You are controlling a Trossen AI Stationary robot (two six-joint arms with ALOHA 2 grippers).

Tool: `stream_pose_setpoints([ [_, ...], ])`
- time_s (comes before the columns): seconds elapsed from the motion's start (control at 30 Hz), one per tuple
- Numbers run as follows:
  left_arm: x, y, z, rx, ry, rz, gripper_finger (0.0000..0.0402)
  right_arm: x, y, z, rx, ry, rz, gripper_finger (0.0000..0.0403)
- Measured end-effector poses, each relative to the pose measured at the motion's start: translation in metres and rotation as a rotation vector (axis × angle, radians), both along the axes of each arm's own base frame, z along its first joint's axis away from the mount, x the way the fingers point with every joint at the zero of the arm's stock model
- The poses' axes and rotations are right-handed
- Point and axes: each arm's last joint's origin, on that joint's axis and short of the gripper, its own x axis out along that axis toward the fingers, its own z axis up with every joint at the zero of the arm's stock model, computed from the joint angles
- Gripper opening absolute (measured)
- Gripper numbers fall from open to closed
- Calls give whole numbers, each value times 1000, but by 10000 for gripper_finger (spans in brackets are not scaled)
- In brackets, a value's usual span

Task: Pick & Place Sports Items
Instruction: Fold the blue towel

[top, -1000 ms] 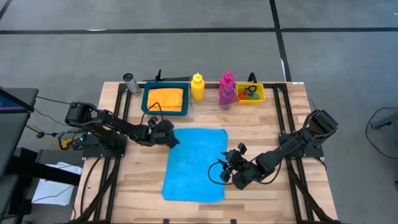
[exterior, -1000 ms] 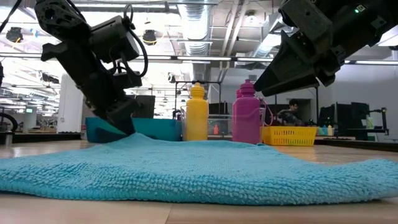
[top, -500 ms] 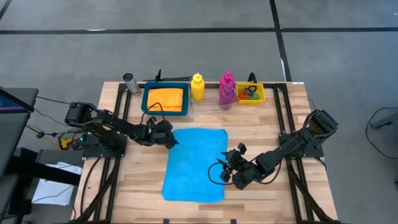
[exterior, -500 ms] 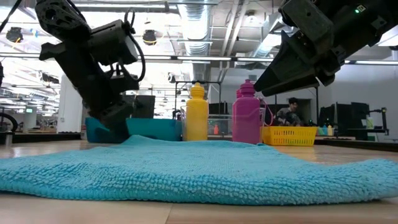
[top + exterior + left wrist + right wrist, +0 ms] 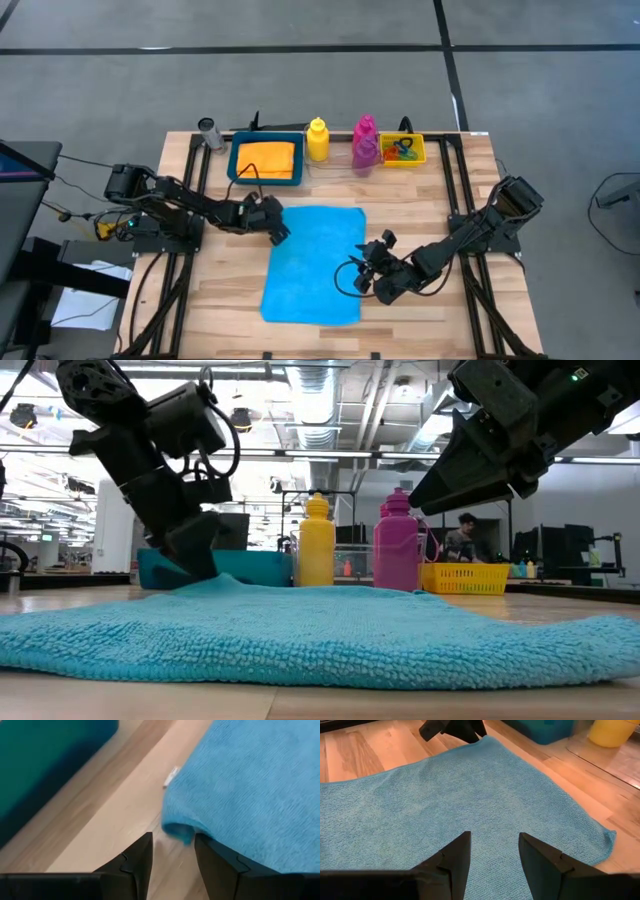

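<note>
At the cyan cloth's (image 5: 313, 263) far left corner, the open, empty left gripper (image 5: 279, 232) should straddle the curled edge and pinch deep; right gripper (image 5: 366, 276) waits open.

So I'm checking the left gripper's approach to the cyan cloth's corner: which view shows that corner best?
The left wrist view: the curled corner of the cyan cloth lies just ahead of the open left gripper. The high view shows the corner small, the right wrist view distant, the low view hides it.
</note>
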Motion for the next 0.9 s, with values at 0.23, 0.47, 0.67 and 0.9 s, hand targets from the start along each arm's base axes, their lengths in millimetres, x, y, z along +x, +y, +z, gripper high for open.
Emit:
stream_pose_setpoints([
  [0.23, 5, 0, 3, 7, -61, -11, 144, 0, 0, 0, 0, 0, 0, 159],
  [0.47, 5, 2, 5, 101, -56, 16, 144, 0, 0, 0, -2, 2, 2, 159],
  [0.67, 0, 6, 4, 260, -49, 115, 144, 0, 0, 0, -2, 2, 2, 159],
  [0.9, -20, 9, -13, 311, -32, 164, 144, 0, 0, 0, -2, 2, 2, 159],
])
